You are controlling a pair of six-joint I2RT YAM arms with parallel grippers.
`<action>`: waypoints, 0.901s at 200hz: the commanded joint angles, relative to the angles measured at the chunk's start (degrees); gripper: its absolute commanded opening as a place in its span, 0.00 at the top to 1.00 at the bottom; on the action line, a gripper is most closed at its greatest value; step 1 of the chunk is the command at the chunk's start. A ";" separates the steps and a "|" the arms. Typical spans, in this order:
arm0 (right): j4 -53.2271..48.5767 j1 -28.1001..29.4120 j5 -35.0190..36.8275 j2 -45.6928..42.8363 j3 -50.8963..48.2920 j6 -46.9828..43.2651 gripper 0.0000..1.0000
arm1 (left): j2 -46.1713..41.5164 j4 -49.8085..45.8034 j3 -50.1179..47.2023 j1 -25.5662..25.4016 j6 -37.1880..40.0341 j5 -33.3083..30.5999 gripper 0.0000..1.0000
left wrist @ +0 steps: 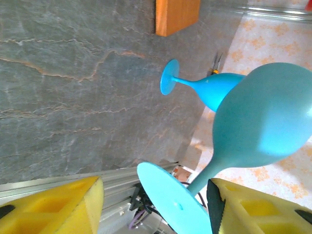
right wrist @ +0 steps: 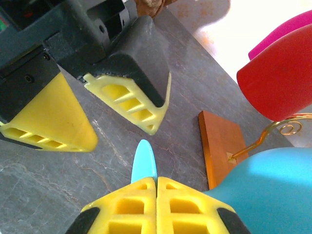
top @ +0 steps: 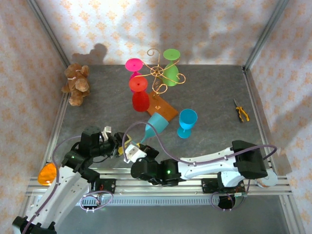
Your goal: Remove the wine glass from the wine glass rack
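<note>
Wine glass rack (top: 157,72) stands mid-worktop (top: 214,92), toward the back, w/ glasses hung on it. Teddy (top: 76,84) far left, pliers (top: 241,111) far right. Upright glass (top: 186,123) right of rack's base; tilted glass (top: 156,126) in front, prob. off the worktop.

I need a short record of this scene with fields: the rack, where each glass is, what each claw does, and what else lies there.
rack: wine glass rack on its wooden base, middle of the table
at rack, feet up: pink glass, red glass, green glass
held: teal wine glass, tilted, in front of the base
standing: blue glass, upright
right claw: shut on the teal glass's foot
left claw: open, that foot between its fingers
other: teddy bear back left; pliers right
</note>
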 commanded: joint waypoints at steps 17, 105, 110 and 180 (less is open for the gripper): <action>3.72 0.24 4.73 3.54 1.38 -1.44 1.00 | 1.82 1.73 2.79 -0.17 1.17 1.97 0.42; 11.81 0.24 6.06 7.83 4.47 -9.21 1.00 | 2.95 -0.29 3.86 -0.17 3.79 1.97 0.44; 12.01 0.25 5.88 7.90 4.65 -9.46 1.00 | 2.94 0.05 3.61 -0.13 3.63 1.97 0.45; 13.91 0.19 3.51 8.27 6.42 -11.59 1.00 | 3.09 1.30 2.85 -0.17 3.60 1.74 0.66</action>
